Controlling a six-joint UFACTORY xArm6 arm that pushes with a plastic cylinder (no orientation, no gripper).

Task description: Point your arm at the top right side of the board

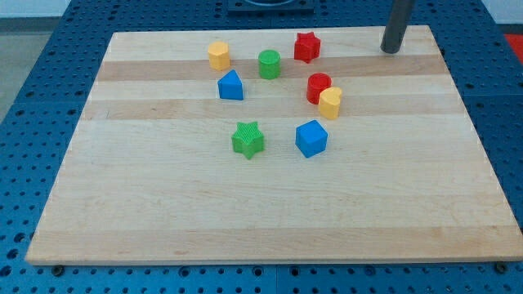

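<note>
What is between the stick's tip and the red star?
Nothing. In the camera view, only bare board lies between my tip and the red star. The tip sits to the star's right, near the board's top right corner.

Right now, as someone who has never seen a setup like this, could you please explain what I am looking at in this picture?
You see one camera view, looking down at an angle on a wooden board that lies on a blue perforated table. Where the camera is mounted is not recorded.

I am a robot arm with no gripper. I end in a straight dark rod, and my tip slides over the board to push blocks. It sits near the view's top right corner, apart from every block; the red star is the nearest, to its left.

Eight small blocks lie in a loose ring: a yellow block, a green cylinder, a blue block, a red block touching a yellow heart, a green star and a blue cube.

Nothing is held.
</note>
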